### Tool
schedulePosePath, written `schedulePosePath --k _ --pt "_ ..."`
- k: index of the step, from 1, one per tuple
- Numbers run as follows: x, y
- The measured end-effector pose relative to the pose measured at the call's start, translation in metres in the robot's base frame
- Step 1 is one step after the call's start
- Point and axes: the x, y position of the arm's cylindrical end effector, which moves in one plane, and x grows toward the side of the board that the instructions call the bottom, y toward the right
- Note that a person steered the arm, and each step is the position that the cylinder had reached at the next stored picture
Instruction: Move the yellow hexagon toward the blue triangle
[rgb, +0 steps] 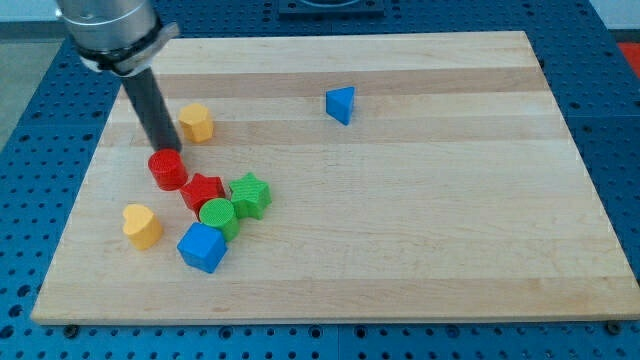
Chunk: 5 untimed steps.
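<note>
The board (400, 200) I work on is pale wood, laid in lengthwise strips with a smooth, matt finish. My rod (152, 110) looks like dark, dull plastic or rubber, hanging below a grey metal collar (108, 25) with a soft sheen. The red cylinder (167, 169), green cylinder (217, 215) and green star (250, 194) show fine ridged tops, like printed plastic. The blue triangle (341, 103) and yellow hexagon (196, 122) look matt.

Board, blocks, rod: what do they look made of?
Board: light wood, glued planks by the visible grain bands; smooth, satin.
Blocks, e.g. yellow hexagon, blue triangle, green cylinder: probably plastic; solid saturated colours, faint ridges on the tops suggest 3D printing.
Rod ending at my tip, left of the hexagon and above the red cylinder: dark, matte; metal or plastic, unclear.
</note>
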Motion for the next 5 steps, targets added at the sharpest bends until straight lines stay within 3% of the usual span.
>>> schedulePosePath --k 2,3,5 --pt "-0.062 -0.086" --pt "-0.060 -0.048" --pt "-0.012 0.122"
